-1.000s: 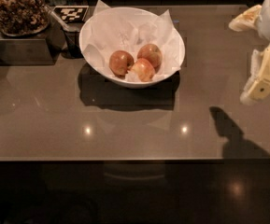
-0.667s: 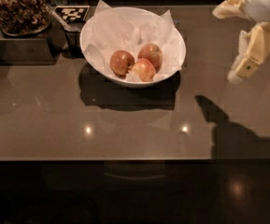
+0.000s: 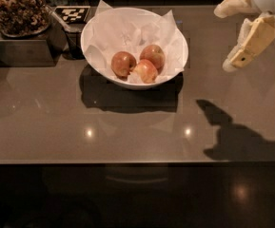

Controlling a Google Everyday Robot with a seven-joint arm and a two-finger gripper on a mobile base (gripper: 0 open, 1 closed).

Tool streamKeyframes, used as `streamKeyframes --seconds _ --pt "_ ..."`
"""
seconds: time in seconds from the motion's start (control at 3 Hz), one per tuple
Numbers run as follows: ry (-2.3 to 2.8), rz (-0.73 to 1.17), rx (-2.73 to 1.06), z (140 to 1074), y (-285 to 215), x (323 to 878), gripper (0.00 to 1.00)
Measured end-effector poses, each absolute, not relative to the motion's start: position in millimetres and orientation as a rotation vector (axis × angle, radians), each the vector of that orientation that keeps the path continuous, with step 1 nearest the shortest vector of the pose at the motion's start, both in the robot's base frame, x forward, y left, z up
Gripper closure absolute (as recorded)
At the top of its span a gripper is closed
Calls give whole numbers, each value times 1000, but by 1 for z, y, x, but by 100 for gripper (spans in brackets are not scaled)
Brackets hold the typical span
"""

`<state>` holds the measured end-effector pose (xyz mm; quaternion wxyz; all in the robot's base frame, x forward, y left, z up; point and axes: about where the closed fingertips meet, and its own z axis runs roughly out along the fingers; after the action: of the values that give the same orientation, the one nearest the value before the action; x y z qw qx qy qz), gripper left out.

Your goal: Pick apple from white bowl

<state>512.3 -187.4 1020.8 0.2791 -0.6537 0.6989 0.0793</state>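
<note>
White crumpled paper lines the large, round, glossy white bowl, which stands on the smooth grey-brown desk left of centre. Three apples rest touching one another on the paper. The small round red-orange apple that the task seems to mean lies at the rear right of the cluster. A darker brownish-red apple sits to its left and a paler yellow-pink apple just in front.

The cream-coloured two-finger end effector hangs above the desk at the upper right. It is well apart from the bowl and higher than its rim. Its fingers are spread wide, released, with nothing between them, and its dark shadow falls on the desk in front of it.

By this showing the task is at an early stage. No apple has been touched or lifted, and all three lie undisturbed in the bowl. Nearly everything is left to do: bring the end effector across and over the bowl, lower it onto the red-orange apple without closing on its two neighbours, close, and lift the apple clear of the rim.

At the far left, a tray of brown nuts and a black-and-white checkered marker stand to the left of the bowl, clear of that path.
</note>
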Motion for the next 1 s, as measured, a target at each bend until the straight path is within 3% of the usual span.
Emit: streamKeyframes --seconds 0.33,1.0 --pt "1844 226 -1757 1018 -181 521 32" --pt "1690 307 -1884 1007 -131 573 31"
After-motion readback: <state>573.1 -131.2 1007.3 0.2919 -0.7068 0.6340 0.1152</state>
